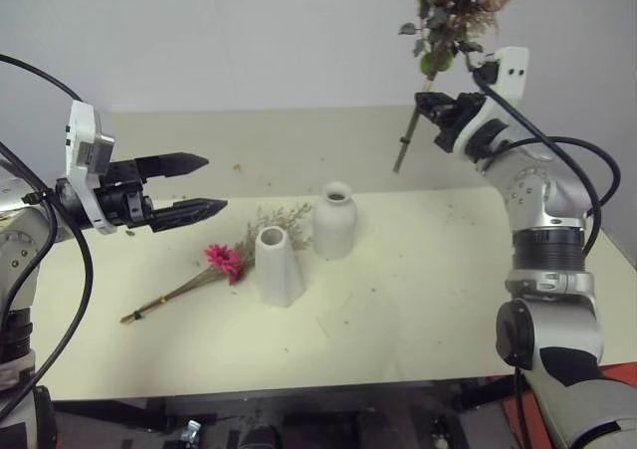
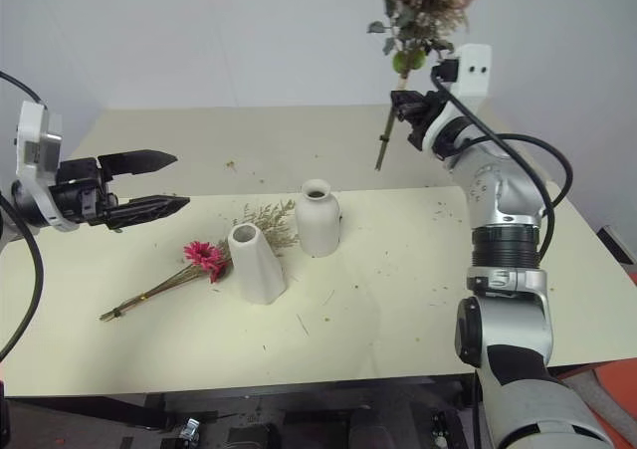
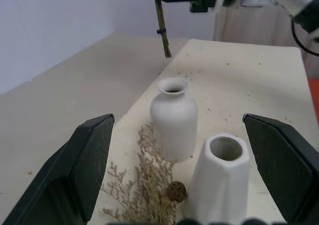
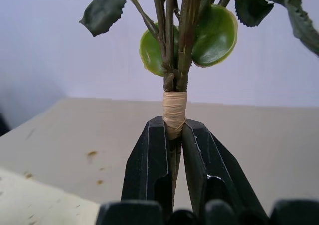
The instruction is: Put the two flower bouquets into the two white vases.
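Left gripper (image 1: 204,185) hovers spread wide, empty. Below it the magenta bouquet (image 1: 223,261) lies on the table (image 1: 418,300), touching the cone vase (image 1: 279,265); bottle vase (image 1: 334,220) just beside. Right gripper (image 1: 435,113) clamps the rose bouquet (image 1: 448,21) aloft. Risk: long stem knocks the light vases during insertion.

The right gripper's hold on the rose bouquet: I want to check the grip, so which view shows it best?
The right wrist view: the right gripper fingers pinch the rose bouquet just below its tan wrap. Both eye views show the bouquet held upright, high over the table, with the grip partly hidden. The left wrist view shows the lower stems.
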